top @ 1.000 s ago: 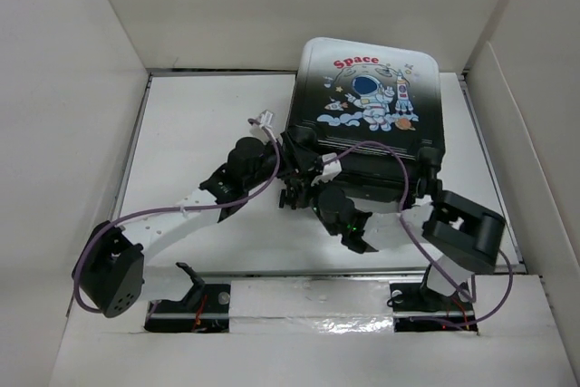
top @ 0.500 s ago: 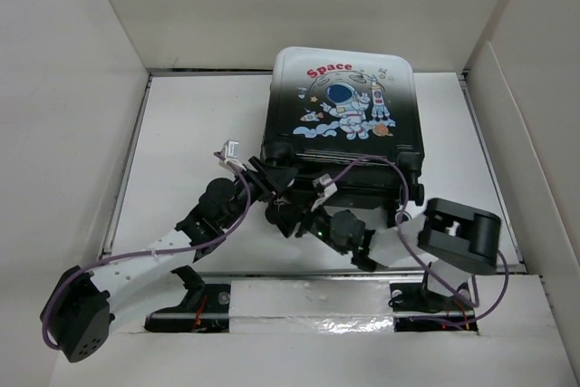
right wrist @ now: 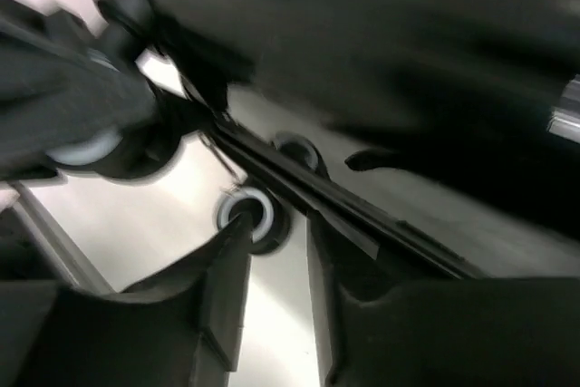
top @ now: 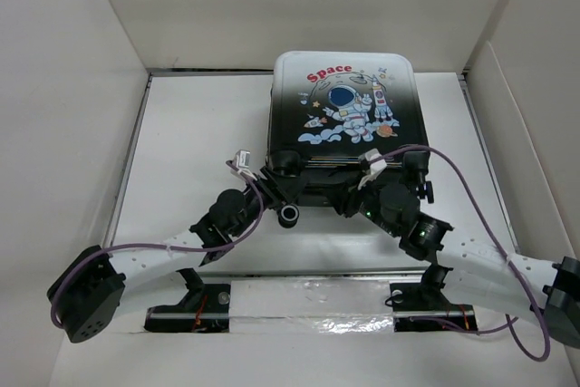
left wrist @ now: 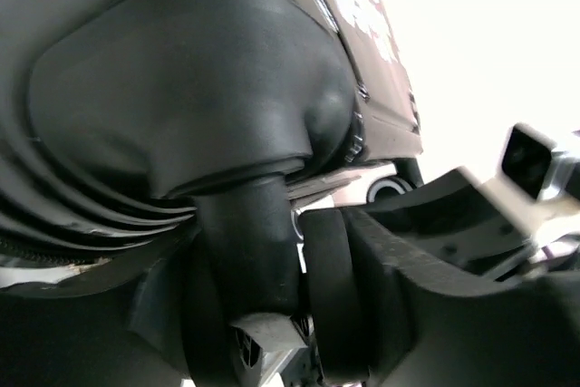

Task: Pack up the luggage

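Luggage: we see the luggage (top: 346, 129) lying closed on the white counter (top: 195, 133), astronaut shell up, its wheeled end toward our two end effectors and just ahead of both.
Left end effector: our left end effector (top: 283, 189) sits at the near-left corner of the case. In the left wrist view a caster (left wrist: 258, 251) and its stem stand between our fingers (left wrist: 399, 251); the jaws are part open and look closed around that caster, though we cannot be certain of firm contact.
Right end effector: our right end effector (top: 361, 195) is at the middle of the near edge. In the right wrist view its fingers (right wrist: 227, 278) stand a narrow gap apart with nothing between them; a wheel (right wrist: 246, 213) lies just beyond their tips.
Why so held: we judge the left grip steadies the case by its wheel while the right seeks the seam.
Progress: lid down; whether anything is packed is hidden.
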